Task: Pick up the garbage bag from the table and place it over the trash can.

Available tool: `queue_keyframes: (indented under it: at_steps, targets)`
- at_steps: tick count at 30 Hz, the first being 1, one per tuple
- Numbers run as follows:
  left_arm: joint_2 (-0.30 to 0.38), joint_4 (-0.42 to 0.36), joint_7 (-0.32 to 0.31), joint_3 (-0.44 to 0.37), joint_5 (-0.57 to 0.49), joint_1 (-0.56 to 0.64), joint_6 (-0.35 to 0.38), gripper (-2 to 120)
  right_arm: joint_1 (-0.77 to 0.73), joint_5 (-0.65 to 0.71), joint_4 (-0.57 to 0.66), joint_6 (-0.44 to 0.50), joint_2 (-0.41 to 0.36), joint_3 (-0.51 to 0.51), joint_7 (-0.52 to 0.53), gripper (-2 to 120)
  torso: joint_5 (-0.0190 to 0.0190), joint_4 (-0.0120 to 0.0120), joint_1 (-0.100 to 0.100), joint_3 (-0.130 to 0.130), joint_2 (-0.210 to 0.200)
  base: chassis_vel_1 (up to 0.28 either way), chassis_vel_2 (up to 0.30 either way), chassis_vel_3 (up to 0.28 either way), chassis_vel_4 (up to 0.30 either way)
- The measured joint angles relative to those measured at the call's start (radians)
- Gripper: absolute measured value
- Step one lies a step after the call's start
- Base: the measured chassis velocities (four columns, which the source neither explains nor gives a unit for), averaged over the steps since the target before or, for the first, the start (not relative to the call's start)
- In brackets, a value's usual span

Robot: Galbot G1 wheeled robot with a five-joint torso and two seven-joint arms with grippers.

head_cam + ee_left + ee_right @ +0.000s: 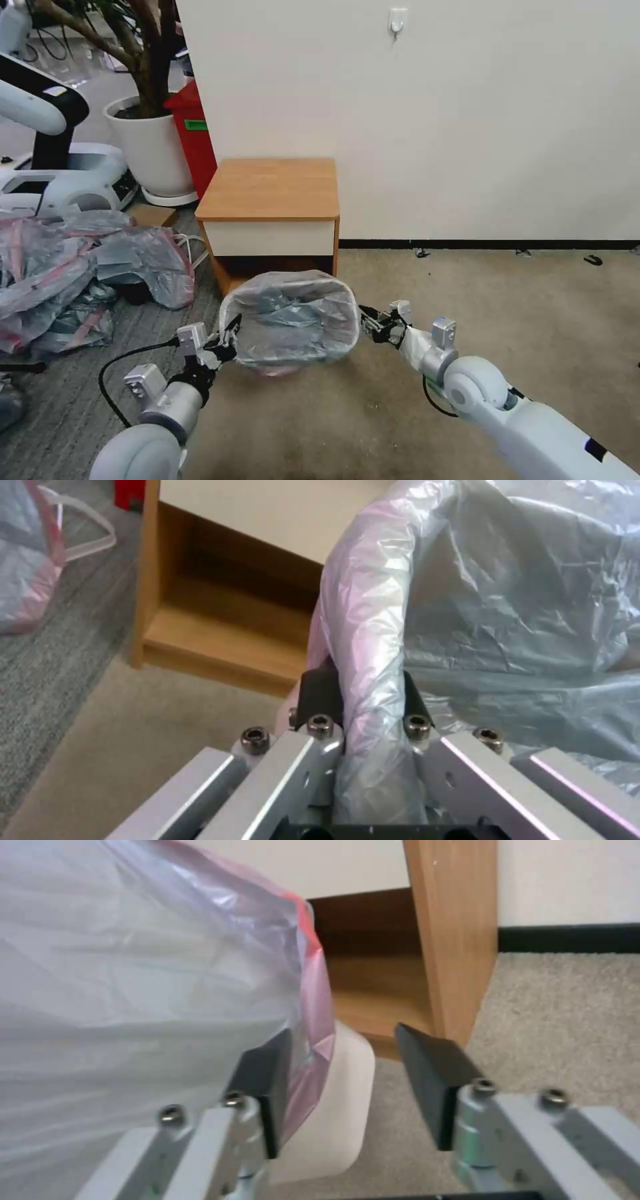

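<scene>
1. Beige carpet in front of a white wall; the worktop stands against the wall with its top bare, and the trash can sits on the floor just in front of it.
2. Left gripper: fingers pressed together, pinching the rolled edge of the garbage bag on the can's left side.
3. Right gripper: fingers spread. One finger lies against the bag's pink-red rim band, the other hangs in free air beside the can's corner; it holds nothing.
4. Key relation: the bag lies between the two grippers, its mouth stretched open left to right over the can. The left gripper is on it; the right gripper sits just off its right edge.
5. Containers: the bag is draped over the can's rim and lines the inside; nothing else visible in it. The can's cream wall shows below the band in the right wrist view.
6. Judgement: placing looks nearly complete; the left side is not yet released.
7. Off-task: a heap of similar bags on the floor to the left, well apart.
</scene>
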Motion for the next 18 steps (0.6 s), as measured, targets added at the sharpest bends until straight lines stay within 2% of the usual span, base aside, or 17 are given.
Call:
queue_keyframes:
  at_steps: [1, 4, 6, 9, 10, 15, 18]
  targets:
    - [0.000, 0.000, 0.000, 0.000, 0.000, 0.000, 0.000, 3, 0.000, 0.000, 0.000, 0.000, 0.000, 0.000, 0.000, 46, 0.0000, 0.0000, 0.000, 0.000, 0.000, 0.000, 0.000, 0.000, 0.000]
    - [-0.003, 0.003, -0.004, 0.000, -0.009, -0.005, 0.000, 3, -0.011, -0.007, 0.005, 0.004, -0.003, 0.009, 0.002, 62, 0.0001, 0.0000, 0.000, 0.000, 0.000, 0.000, 0.000, 0.000, 0.000]
    - [-0.003, 0.003, -0.005, 0.000, -0.011, -0.006, -0.001, 3, -0.015, -0.012, 0.008, 0.008, -0.006, 0.013, 0.004, 65, 0.0002, 0.0000, 0.000, 0.000, 0.000, 0.000, 0.000, 0.000, 0.000]
    - [0.001, 0.007, -0.015, -0.006, -0.013, -0.013, -0.007, 3, -0.030, -0.027, 0.024, 0.013, -0.026, 0.035, 0.024, 80, 0.0002, 0.0000, 0.000, 0.000, 0.000, 0.000, 0.000, 0.000, 0.000]
    - [0.001, 0.007, -0.015, -0.006, -0.013, -0.013, -0.007, 3, -0.030, -0.027, 0.024, 0.013, -0.026, 0.035, 0.024, 80, 0.0002, 0.0000, 0.000, 0.000, 0.000, 0.000, 0.000, 0.000, 0.000]
    - [0.005, 0.023, -0.038, -0.022, -0.011, -0.026, -0.024, 3, -0.042, -0.135, 0.064, 0.014, -0.074, 0.075, 0.123, 100, 0.0002, 0.0000, 0.000, 0.000, 0.000, 0.000, 0.000, 0.000, 0.000]
    - [0.005, 0.027, -0.057, -0.021, 0.006, -0.029, -0.035, 3, -0.057, -0.186, 0.094, 0.024, -0.095, 0.106, 0.119, 107, 0.0002, 0.0000, 0.000, 0.000, 0.000, 0.000, 0.000, 0.000, 0.000]
